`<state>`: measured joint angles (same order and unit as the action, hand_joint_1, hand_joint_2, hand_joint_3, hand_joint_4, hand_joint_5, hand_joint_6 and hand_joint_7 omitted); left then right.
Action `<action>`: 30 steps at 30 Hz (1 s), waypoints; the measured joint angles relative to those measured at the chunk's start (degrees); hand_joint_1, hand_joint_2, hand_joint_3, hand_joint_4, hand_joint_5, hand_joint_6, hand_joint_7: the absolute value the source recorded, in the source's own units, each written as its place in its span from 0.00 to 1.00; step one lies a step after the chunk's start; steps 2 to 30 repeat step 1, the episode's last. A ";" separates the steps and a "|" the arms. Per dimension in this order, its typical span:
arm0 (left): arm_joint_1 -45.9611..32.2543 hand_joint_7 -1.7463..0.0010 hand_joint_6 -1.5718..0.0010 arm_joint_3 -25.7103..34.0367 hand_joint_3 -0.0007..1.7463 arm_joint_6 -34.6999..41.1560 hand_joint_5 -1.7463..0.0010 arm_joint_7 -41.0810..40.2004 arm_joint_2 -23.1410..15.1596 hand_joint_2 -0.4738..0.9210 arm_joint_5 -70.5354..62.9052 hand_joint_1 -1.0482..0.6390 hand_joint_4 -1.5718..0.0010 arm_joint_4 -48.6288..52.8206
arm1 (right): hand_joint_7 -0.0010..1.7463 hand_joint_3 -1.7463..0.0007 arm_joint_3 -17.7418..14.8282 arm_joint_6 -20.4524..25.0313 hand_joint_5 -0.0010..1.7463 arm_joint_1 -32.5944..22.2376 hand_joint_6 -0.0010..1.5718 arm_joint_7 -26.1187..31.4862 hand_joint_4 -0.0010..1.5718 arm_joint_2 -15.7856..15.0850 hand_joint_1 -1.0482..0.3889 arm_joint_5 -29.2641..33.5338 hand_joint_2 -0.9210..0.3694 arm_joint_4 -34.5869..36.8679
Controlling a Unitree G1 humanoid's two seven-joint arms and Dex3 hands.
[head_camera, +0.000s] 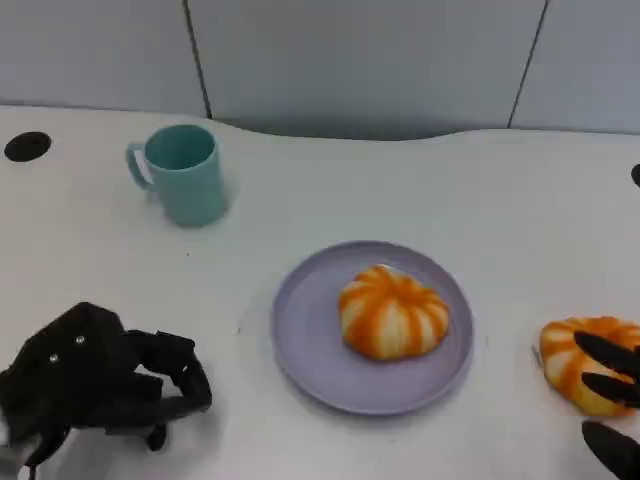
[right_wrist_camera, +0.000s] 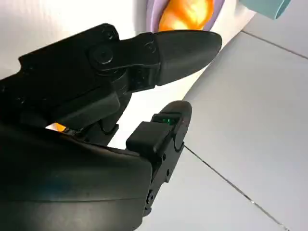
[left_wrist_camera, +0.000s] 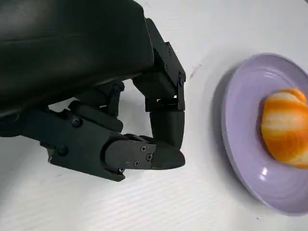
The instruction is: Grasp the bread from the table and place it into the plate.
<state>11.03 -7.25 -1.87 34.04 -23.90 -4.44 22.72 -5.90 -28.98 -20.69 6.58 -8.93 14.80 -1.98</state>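
One orange-and-white striped bread roll [head_camera: 393, 312] already sits on the lilac plate [head_camera: 310, 345], a little toward the 3 o'clock side of the plate's middle. A second striped bread roll [head_camera: 578, 362] lies on the white tabletop [head_camera: 400, 190] well off the plate at its 3 o'clock, near the picture's edge. Judging by this, the task is part done: one roll is in place, and the second has yet to be lifted and carried across.

The right hand [head_camera: 610, 400] is at that second roll. In the head view its dark fingers [head_camera: 605, 352] lie over the roll's 3 o'clock side, touching or nearly touching it, with the rest of the hand running out of the picture. The right wrist view shows fingers reaching out with a gap between them and a sliver of orange beneath the palm, but I cannot tell from these pictures whether the roll is truly gripped or merely being approached. The roll appears to rest on the tabletop.

The left hand [head_camera: 100, 385] rests on the tabletop at the plate's 8 o'clock, apart from it, fingers curled inward around nothing. A teal mug [head_camera: 180, 172] stands at the plate's 11 o'clock, well clear of both.

What probably remains: a firm closing around the second roll, a lift, a move toward 9 o'clock, and a release beside the first roll.
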 measured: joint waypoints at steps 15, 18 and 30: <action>0.08 0.18 0.55 -0.13 0.20 -1.15 0.04 0.00 0.20 1.00 0.00 0.27 0.55 0.58 | 0.00 0.82 -0.02 -0.10 0.01 0.00 0.48 -0.01 0.60 -0.19 0.47 0.00 0.00 0.16; 0.08 0.18 0.55 -0.13 0.20 -1.15 0.04 0.00 0.20 1.00 0.00 0.27 0.55 0.58 | 0.00 0.82 -0.02 -0.10 0.01 0.00 0.48 -0.01 0.60 -0.19 0.47 0.00 0.00 0.16; 0.08 0.18 0.55 -0.13 0.20 -1.15 0.04 0.00 0.20 1.00 0.00 0.27 0.55 0.58 | 0.00 0.82 -0.02 -0.10 0.01 0.00 0.48 -0.01 0.60 -0.19 0.47 0.00 0.00 0.16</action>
